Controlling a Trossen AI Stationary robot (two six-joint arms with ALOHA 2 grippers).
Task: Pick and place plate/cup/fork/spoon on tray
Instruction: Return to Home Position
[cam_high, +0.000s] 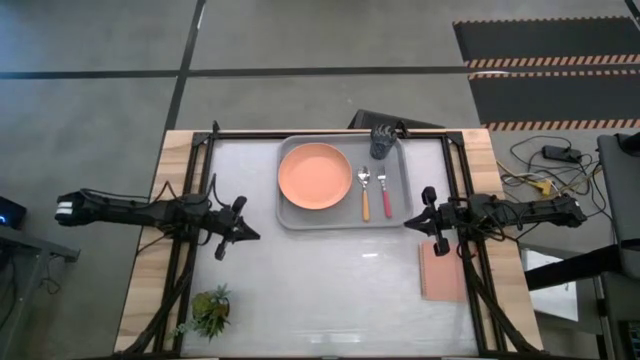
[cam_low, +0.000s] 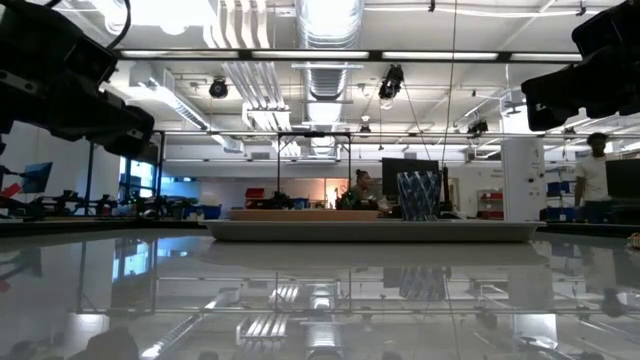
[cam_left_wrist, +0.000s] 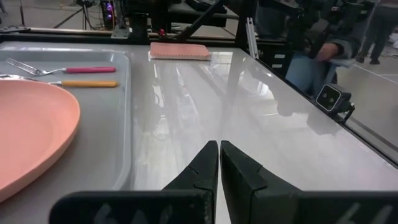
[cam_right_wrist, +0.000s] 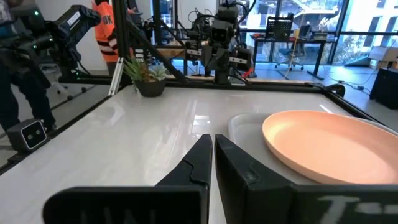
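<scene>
The light grey tray lies at the table's far middle. On it rest the salmon-orange plate at its left, the orange-handled spoon and the red-handled fork side by side, and the dark cup upright in its far right corner. My left gripper is shut and empty, left of the tray's near left corner. My right gripper is shut and empty, at the tray's near right corner. The plate also shows in the left wrist view and the right wrist view.
A flat pink-brown pad lies at the near right, under the right arm. A small potted plant stands at the near left. Black frame rails run along the table's left and right sides. People show in the room beyond.
</scene>
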